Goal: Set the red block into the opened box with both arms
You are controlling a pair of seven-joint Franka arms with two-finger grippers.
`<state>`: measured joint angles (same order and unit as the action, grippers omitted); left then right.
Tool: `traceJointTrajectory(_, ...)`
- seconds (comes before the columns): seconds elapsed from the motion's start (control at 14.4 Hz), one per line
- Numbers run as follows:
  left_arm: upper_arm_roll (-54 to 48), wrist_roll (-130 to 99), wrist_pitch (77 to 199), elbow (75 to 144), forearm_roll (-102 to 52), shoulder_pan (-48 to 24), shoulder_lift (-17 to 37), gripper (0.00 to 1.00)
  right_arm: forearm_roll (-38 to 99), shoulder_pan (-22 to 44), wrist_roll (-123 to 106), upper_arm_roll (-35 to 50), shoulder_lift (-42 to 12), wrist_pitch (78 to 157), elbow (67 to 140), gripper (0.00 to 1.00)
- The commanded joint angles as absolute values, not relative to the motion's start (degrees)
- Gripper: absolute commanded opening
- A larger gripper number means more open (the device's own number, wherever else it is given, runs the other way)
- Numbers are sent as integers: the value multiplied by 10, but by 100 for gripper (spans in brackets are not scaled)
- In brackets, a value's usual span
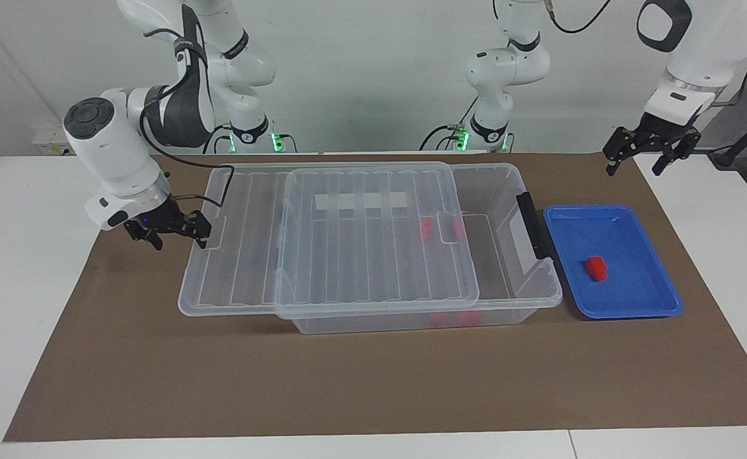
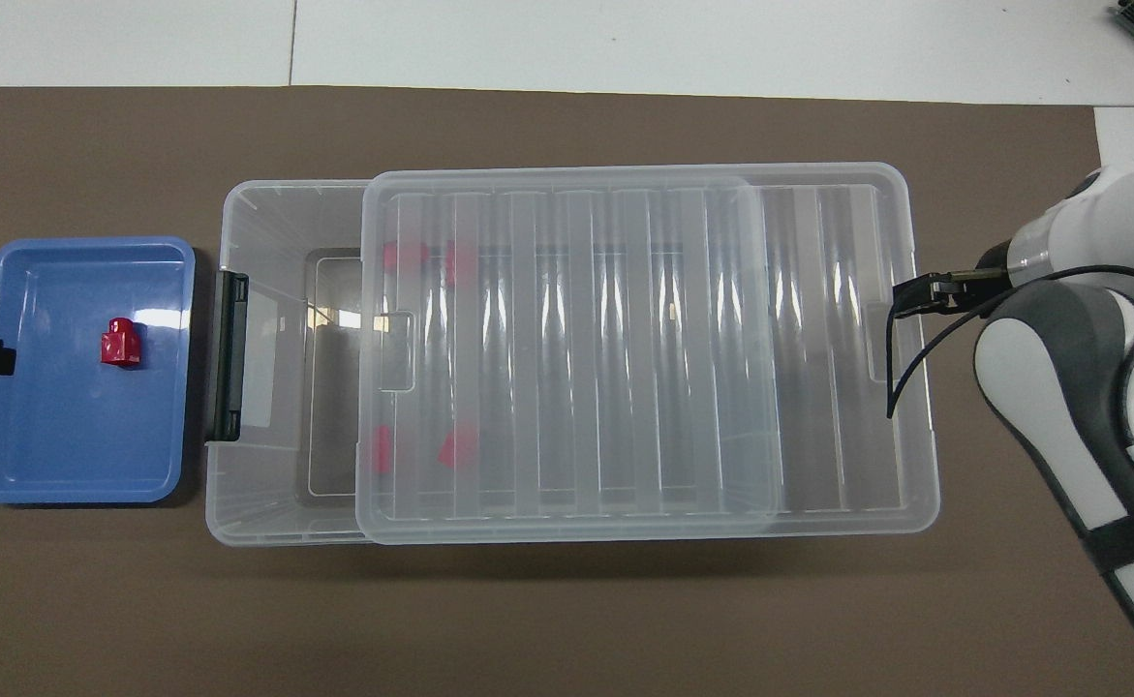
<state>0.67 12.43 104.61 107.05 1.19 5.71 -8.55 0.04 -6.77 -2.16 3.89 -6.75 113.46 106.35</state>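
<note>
One red block (image 1: 596, 268) (image 2: 121, 343) lies in the blue tray (image 1: 635, 306) (image 2: 73, 474). The clear box (image 1: 539, 296) (image 2: 257, 223) stands beside it, black latch (image 1: 532, 223) toward the tray. Its ribbed lid (image 1: 360, 242) (image 2: 567, 348) is slid partway off toward the right arm's end, so the latch end is uncovered. Several red blocks (image 1: 424, 228) (image 2: 402, 255) show through the lid. My right gripper (image 1: 180, 239) (image 2: 905, 298) is open, its fingers at the lid's end tab. My left gripper (image 1: 633, 167) hangs open over the tray's outer edge.
A brown mat (image 1: 373, 382) covers the middle of the white table (image 1: 29, 287). The box and tray sit in a row along it. Both arm bases stand at the robots' edge.
</note>
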Motion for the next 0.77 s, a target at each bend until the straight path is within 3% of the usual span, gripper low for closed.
traceJointTrajectory(0.0, 1, 129, 1137, 1144, 19, 80, -91, 100, 5, -89, -41, 44, -58, 1129, 1074, 99)
traceJointTrajectory(0.35, 1, 127, 1240, 1172, 19, 103, -19, 100, 4, -110, -75, 44, -57, 1121, 1074, 99)
traceJointTrajectory(0.7, -1, 74, 1328, 1227, 18, 110, 7, 100, 3, -120, -96, 40, -57, 1124, 1074, 99)
